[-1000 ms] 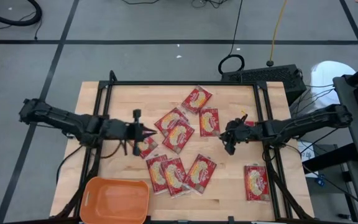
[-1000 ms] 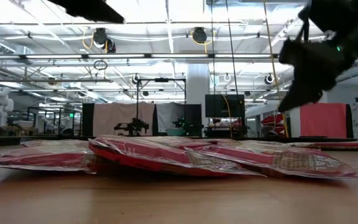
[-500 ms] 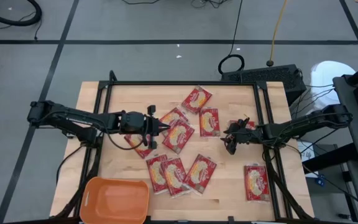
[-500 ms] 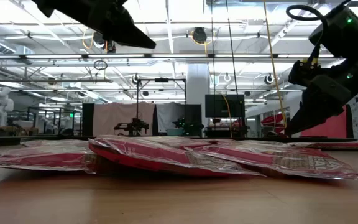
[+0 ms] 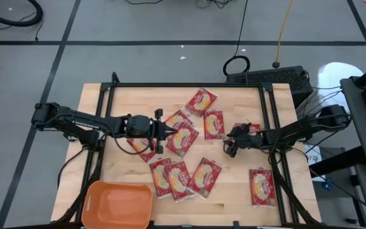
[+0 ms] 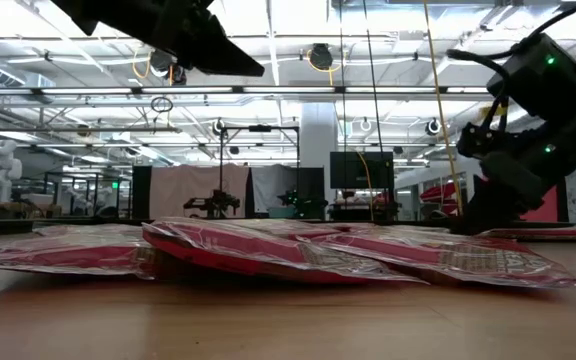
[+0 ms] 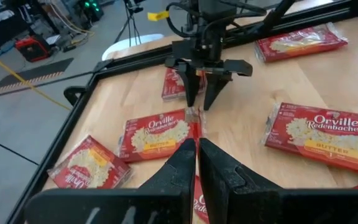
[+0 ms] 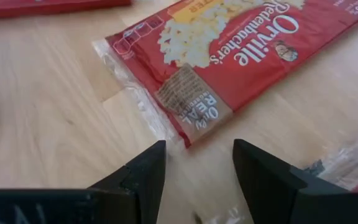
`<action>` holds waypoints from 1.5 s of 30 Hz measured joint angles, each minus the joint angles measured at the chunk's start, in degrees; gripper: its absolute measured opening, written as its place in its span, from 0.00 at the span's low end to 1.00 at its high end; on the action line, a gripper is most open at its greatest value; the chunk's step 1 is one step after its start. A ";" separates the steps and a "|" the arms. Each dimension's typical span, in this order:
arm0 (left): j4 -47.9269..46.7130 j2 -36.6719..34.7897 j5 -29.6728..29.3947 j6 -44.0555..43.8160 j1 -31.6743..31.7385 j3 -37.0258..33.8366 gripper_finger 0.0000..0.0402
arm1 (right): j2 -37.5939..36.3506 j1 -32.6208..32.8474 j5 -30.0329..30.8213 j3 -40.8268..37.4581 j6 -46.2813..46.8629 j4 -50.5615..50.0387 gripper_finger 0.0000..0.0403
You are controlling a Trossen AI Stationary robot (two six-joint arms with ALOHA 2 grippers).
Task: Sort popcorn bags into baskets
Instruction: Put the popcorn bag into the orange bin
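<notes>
Several red popcorn bags lie flat on the wooden table (image 5: 119, 102), some overlapping in the middle (image 5: 182, 138). The orange basket (image 5: 118, 205) stands at the near left corner. My left gripper (image 5: 170, 131) (image 7: 197, 146) is shut and hovers above the middle bags, high in the low view (image 6: 253, 70). My right gripper (image 5: 229, 149) (image 8: 197, 152) is open and low over the table (image 6: 488, 215). Its fingers stand on either side of the corner of one bag (image 8: 229, 56) (image 5: 214, 124) without touching it.
One bag (image 5: 262, 186) lies apart at the near right, and another (image 5: 201, 100) toward the far edge. A black frame rail (image 5: 183, 85) runs along the table's far edge and down both sides. Bare wood shows between the basket and the bags.
My left gripper has moved toward the table's right edge, out over the middle bags, and has come down a little, staying shut. My right gripper has sunk toward the table and tipped further down, close to the corner of a bag. The bags have not moved.
</notes>
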 joint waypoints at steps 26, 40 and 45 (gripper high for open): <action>3.74 0.02 -0.02 -2.42 0.00 0.00 0.06 | 10.11 -1.51 8.48 -0.17 -4.35 21.82 0.01; 3.78 0.70 -0.03 -4.22 0.00 0.00 0.06 | 5.48 4.27 -9.55 4.15 -25.08 29.45 0.00; 5.08 1.95 -0.05 -5.84 0.00 0.07 0.06 | 5.46 7.46 -17.63 6.13 -23.66 23.56 0.00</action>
